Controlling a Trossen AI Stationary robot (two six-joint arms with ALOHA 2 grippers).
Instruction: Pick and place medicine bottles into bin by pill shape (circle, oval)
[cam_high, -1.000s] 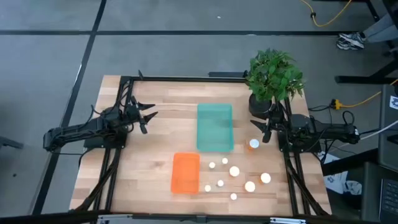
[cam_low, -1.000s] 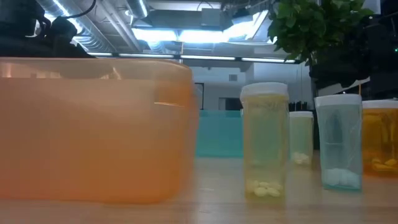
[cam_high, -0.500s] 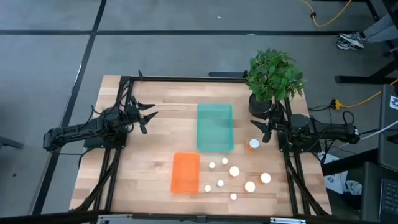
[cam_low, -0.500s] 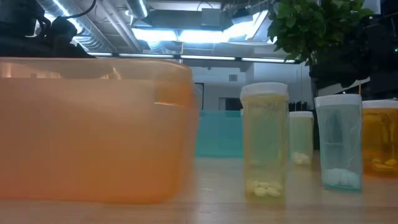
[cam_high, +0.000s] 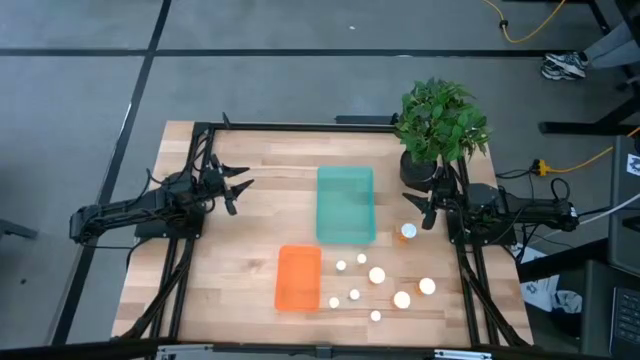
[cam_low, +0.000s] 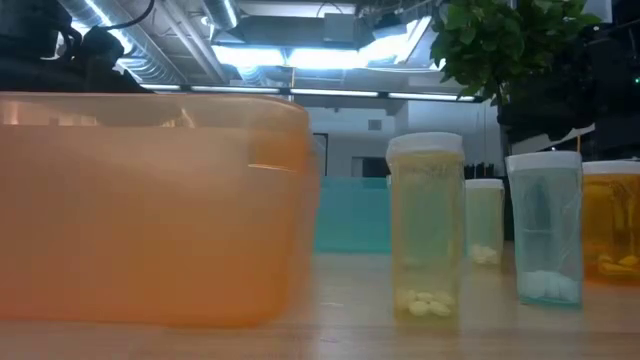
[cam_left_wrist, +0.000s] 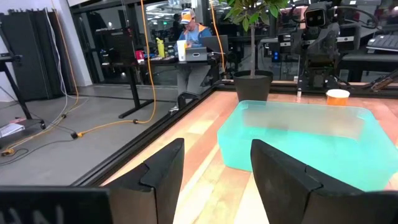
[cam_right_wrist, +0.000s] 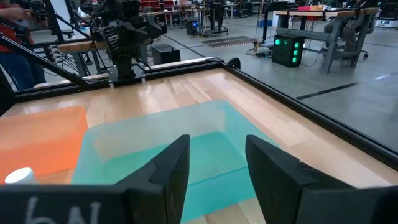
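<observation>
High view gives me the wooden table (cam_high: 250, 230) on grey floor, with a potted plant (cam_high: 440, 125) at its 1 o'clock corner. From the left wrist view I see a lab beyond, where a person (cam_left_wrist: 193, 37) sits at a desk. On the boards, the teal bin (cam_high: 346, 204) lies at centre and the smaller orange bin (cam_high: 298, 277) at its 7 o'clock. The medicine bottles (cam_high: 377, 275) stand loose at 5 o'clock from the teal bin, one (cam_high: 407, 232) nearest my right arm. My left gripper (cam_high: 240, 186) hovers at 9 o'clock, fingers partly open, holding nothing. My right gripper (cam_high: 418, 212) hangs at 3 o'clock, fingers likewise apart and empty, touching no bottle.
</observation>
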